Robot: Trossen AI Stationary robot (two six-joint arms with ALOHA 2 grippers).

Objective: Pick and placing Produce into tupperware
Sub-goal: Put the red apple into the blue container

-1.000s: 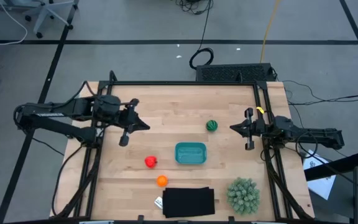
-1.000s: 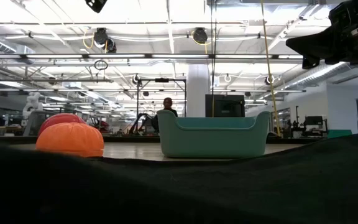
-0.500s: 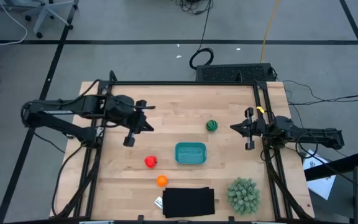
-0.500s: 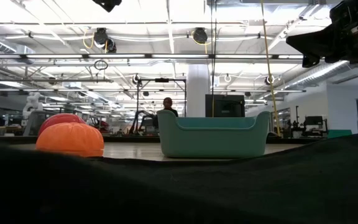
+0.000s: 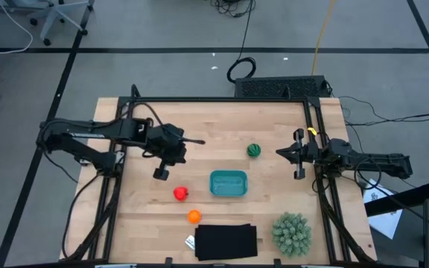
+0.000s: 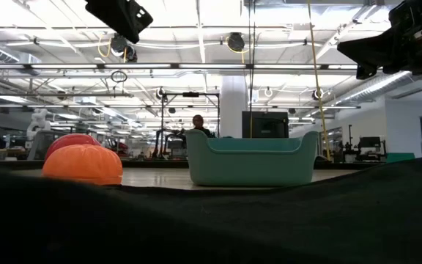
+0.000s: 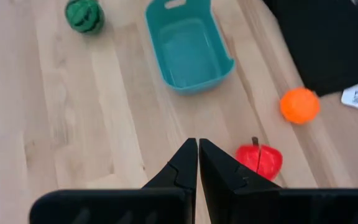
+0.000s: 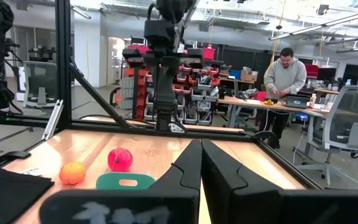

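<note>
Three toy fruits rest on the wooden table: a red one point(image 5: 180, 193) point(image 7: 260, 160), an orange round one point(image 5: 193, 217) point(image 7: 299, 105) and a dark green round one point(image 5: 254, 150) point(image 7: 84, 15). The teal tupperware point(image 5: 214, 183) point(image 7: 191, 87) stands between them with nothing in it. My left gripper point(image 5: 181, 156) point(image 7: 198, 144) is shut and hangs above the table, left of the tupperware and just far of the red fruit, tipped down. My right gripper point(image 5: 278, 152) point(image 8: 201, 146) is shut and waits right of the green fruit.
A black flat rectangle point(image 5: 226, 241) with a white tag point(image 5: 190, 243) lies at the near edge, and a pale-green spiky plant ball point(image 5: 291, 232) sits at the near right corner. Black frame rails run along both table sides. A person point(image 8: 284, 74) stands in the room beyond.
My left gripper has moved toward the table's right and near side, toward the red fruit and tupperware, turning and tipping downward; it has come lower into the low view. It has stayed shut. The fruits and tupperware have not moved.
</note>
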